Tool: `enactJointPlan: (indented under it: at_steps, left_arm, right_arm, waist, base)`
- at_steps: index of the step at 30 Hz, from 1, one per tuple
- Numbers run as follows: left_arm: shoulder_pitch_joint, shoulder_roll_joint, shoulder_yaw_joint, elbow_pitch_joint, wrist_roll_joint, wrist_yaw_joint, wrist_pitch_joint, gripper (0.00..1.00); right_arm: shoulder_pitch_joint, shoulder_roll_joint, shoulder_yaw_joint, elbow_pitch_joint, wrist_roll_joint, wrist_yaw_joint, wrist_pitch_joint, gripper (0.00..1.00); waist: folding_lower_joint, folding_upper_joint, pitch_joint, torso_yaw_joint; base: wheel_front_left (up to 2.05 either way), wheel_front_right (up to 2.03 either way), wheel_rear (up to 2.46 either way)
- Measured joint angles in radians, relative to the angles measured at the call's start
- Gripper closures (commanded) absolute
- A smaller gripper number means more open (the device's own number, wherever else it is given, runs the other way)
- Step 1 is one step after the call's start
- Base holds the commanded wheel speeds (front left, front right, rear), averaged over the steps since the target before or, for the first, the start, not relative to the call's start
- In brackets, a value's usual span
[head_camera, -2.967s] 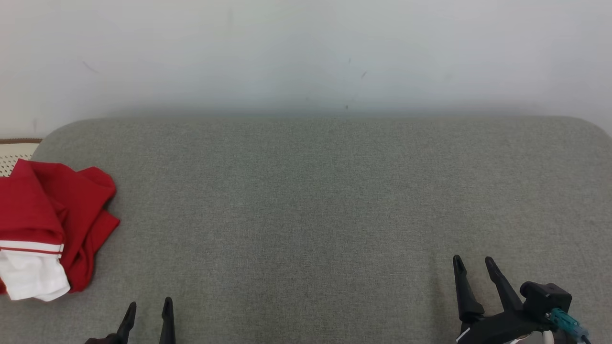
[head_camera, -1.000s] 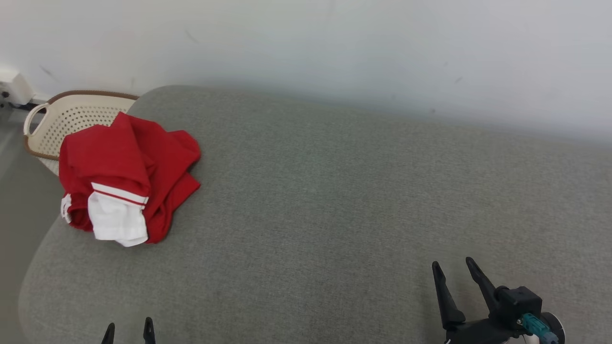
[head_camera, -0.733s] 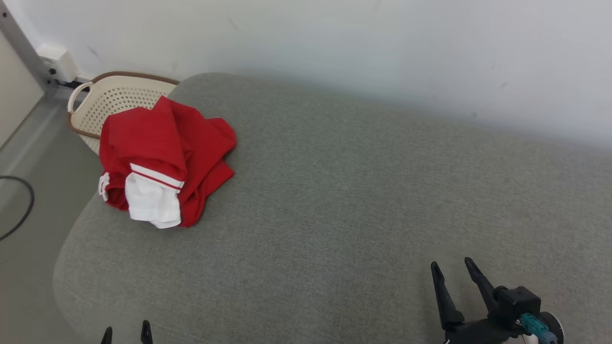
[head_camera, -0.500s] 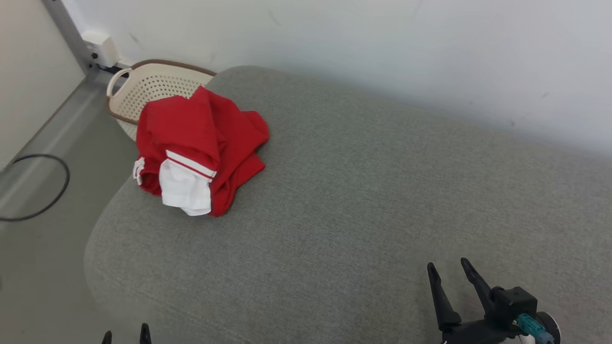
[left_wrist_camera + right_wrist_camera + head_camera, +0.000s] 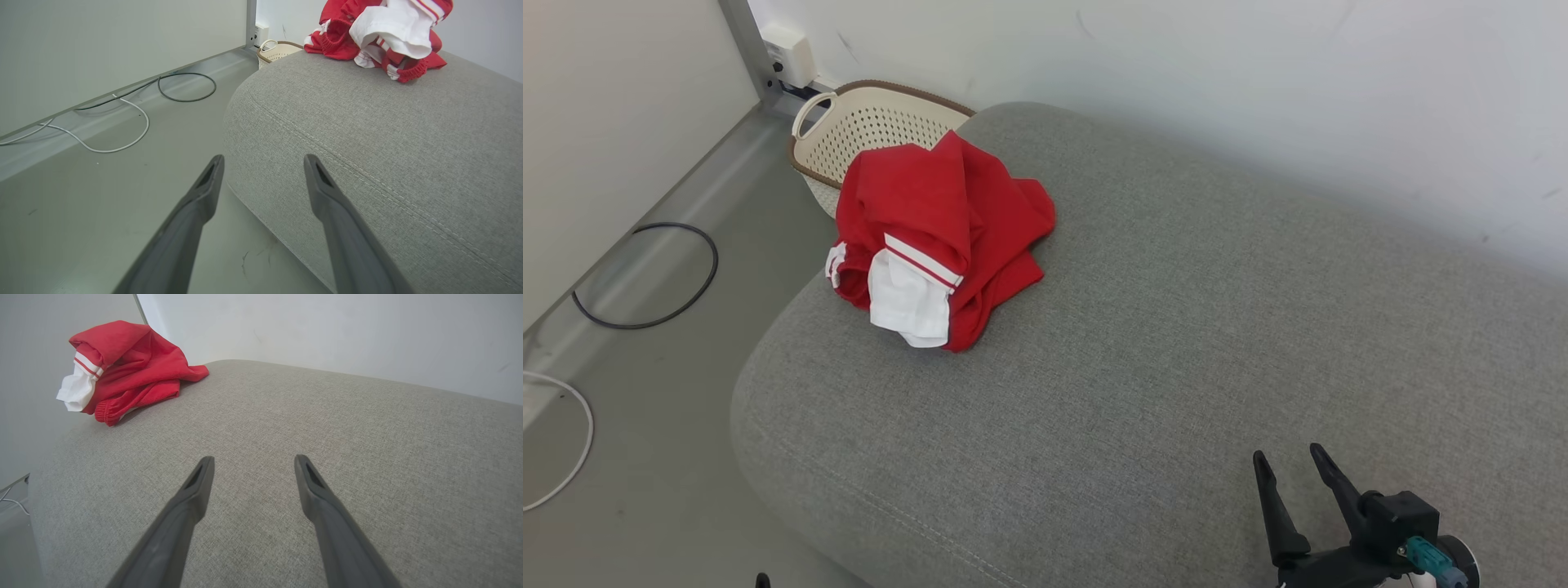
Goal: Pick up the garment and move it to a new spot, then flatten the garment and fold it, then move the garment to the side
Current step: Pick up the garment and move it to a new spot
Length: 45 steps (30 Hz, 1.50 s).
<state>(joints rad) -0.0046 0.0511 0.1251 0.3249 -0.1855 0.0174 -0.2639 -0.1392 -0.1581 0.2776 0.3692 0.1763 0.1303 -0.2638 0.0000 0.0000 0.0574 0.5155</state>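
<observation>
**Head view.** The right gripper (image 5: 1287, 452) stands low over a grey cushion (image 5: 1176, 327), its two dark fingers spread with nothing between them. The garment (image 5: 939, 237), red with a white striped panel, lies in a crumpled heap well ahead of this gripper and far to its left, on the cushion's far left corner. A perforated basket (image 5: 866, 122) stands on the floor just beyond the heap.

**Left wrist view.** The left gripper (image 5: 264, 157) is likewise spread wide and carries nothing. It hangs beside the cushion's near left corner. One finger lies over the floor (image 5: 81, 212), the other in front of the cushion's rounded side. The garment sits ahead of the fingertips and off to their right, up on the cushion top and well apart from them. A black cable (image 5: 186, 87) and a white cable (image 5: 122, 126) lie on the floor ahead and to the left of the fingers.

**Right wrist view.** The right fingers point across bare cushion fabric. The garment lies ahead and to their left, well apart, with the white panel on the side away from this gripper.

**Step in hand.** Judged from these positions, the first step, the pick-up, is not yet begun: neither gripper touches the cloth.

**Next move.**
1. Bring a gripper, most likely the left, up above the cushion top and over to the heap.
2. Set the spread fingers astride a raised fold, then pinch it.
3. Lift clear before carrying, since the heap lies close to the cushion edge and could slide off toward the basket.
</observation>
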Motion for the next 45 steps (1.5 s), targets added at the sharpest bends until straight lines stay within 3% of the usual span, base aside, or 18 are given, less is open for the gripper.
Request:
enactJointPlan:
  at_steps: [11, 23, 27, 33, 45]
  left_arm:
    - [-0.023, 0.0, 0.013, 0.025, -0.01, -0.006, 0.0, 0.0]
    - [-0.173, -0.001, 0.031, 0.043, 0.016, -0.026, 0.0, 0.0]
    - [-0.264, 0.002, 0.056, 0.079, 0.049, -0.057, 0.0, 0.0]
    - [-0.41, 0.067, 0.074, 0.17, 0.086, -0.096, 0.0, 0.0]
    - [-0.713, 0.2, -0.019, 0.369, 0.105, -0.145, 0.0, 0.0]
  right_arm:
    - [-0.012, -0.004, -0.008, -0.007, -0.011, 0.0, 0.0, 0.0]
    - [-0.05, -0.064, -0.003, -0.029, -0.021, 0.0, 0.0, 0.0]
    - [-0.068, -0.085, -0.001, -0.042, -0.021, 0.0, 0.0, 0.0]
    - [-0.08, -0.101, 0.012, -0.058, -0.019, 0.0, 0.0, 0.0]
    - [-0.106, -0.123, 0.026, -0.074, -0.011, 0.0, 0.0, 0.0]
  waist:
    - [0.0, 0.0, 0.02, -0.026]
    - [0.0, 0.0, 0.093, -0.089]
    - [0.0001, 0.0001, 0.125, -0.109]
    - [0.0001, 0.0001, 0.158, -0.147]
    - [0.0, 0.0001, 0.218, -0.216]
  base:
    - [0.0, 0.0, 0.0]
    - [0.0, 0.0, 0.0]
    - [0.0, 0.0, 0.0]
    - [0.0, 0.0, 0.0]
    - [0.0, 0.0, 0.0]
